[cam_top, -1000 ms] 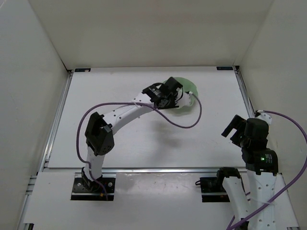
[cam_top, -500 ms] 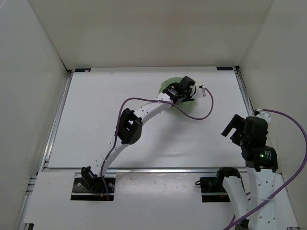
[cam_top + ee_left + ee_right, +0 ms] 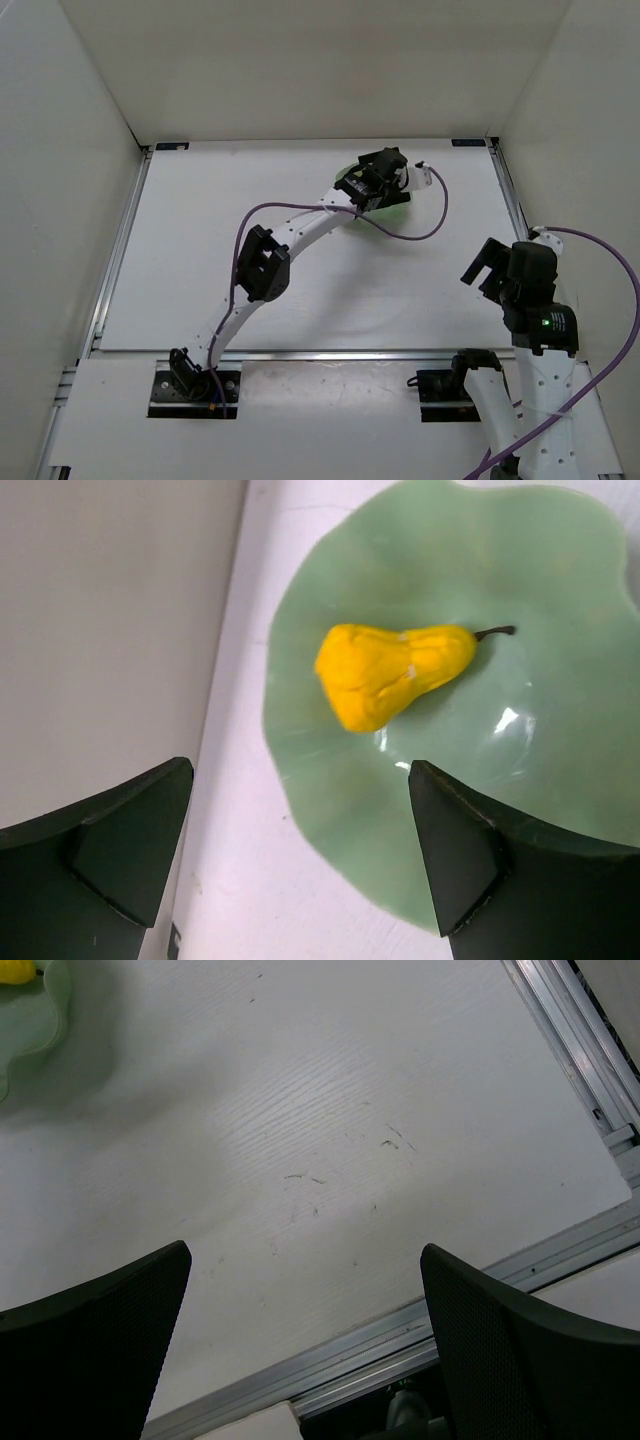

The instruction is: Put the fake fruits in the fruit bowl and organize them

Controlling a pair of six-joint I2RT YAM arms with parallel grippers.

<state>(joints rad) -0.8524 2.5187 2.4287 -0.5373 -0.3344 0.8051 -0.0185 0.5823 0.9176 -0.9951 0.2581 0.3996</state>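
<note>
Pear (image 3: pixel 390 670) is found lying on its side in the fruit bowl (image 3: pixel 545 590), near the bowl's middle, with its stem (image 3: pixel 495 632) resting on the bowl floor. The bowl is located close to the table's far edge, right of centre, and is mostly covered by the left arm in the top view.

Left gripper (image 3: pixel 300 775) is held above the bowl's rim. Its fingers (image 3: pixel 120 850) are spread apart with nothing between them, and the pear is not touched.

Right gripper (image 3: pixel 305 1260) is positioned over bare table (image 3: pixel 340 1110) near the right edge. Its jaws are spread wide and nothing is gripped. An aluminium rail (image 3: pixel 470 1295) is seen along the table edge under it.
</note>
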